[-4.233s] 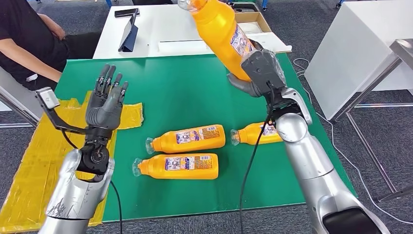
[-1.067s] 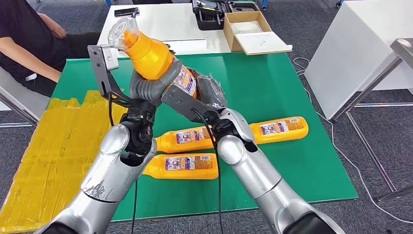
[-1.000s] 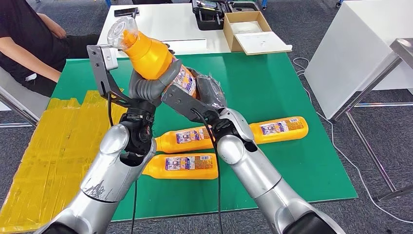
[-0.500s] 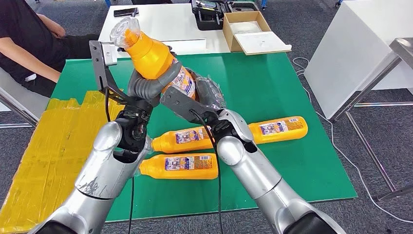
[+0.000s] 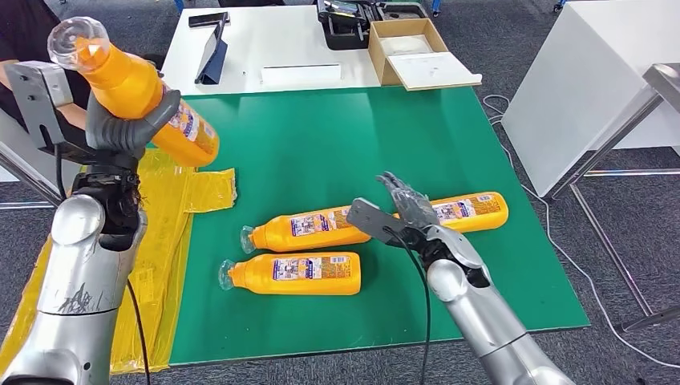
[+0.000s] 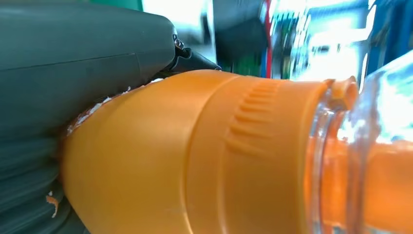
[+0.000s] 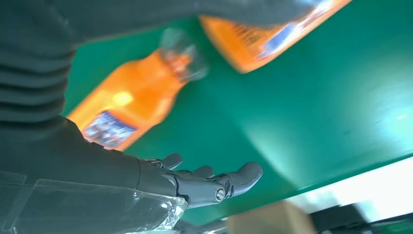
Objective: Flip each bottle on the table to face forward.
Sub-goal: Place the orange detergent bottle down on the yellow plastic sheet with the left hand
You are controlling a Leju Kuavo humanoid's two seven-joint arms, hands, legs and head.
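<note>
The nearest bottle (image 5: 291, 273) lies at six o'clock on the green surface (image 5: 321, 144), with a second bottle (image 5: 309, 227) just beyond it and a third bottle (image 5: 461, 210) at three o'clock, partly behind the right hand (image 5: 405, 200), which hovers empty with fingers spread. At ten o'clock the left hand (image 5: 128, 128) grips the raised bottle (image 5: 140, 92) around its middle, clear cap up and away, label showing. To do this step well, I judge the left hand should lower it gently onto the yellow sheet at nine o'clock, label up. Farther off at twelve o'clock stands a white table (image 5: 265, 48) with a cardboard box (image 5: 417, 52); a person (image 5: 20, 24) sits at eleven.
</note>
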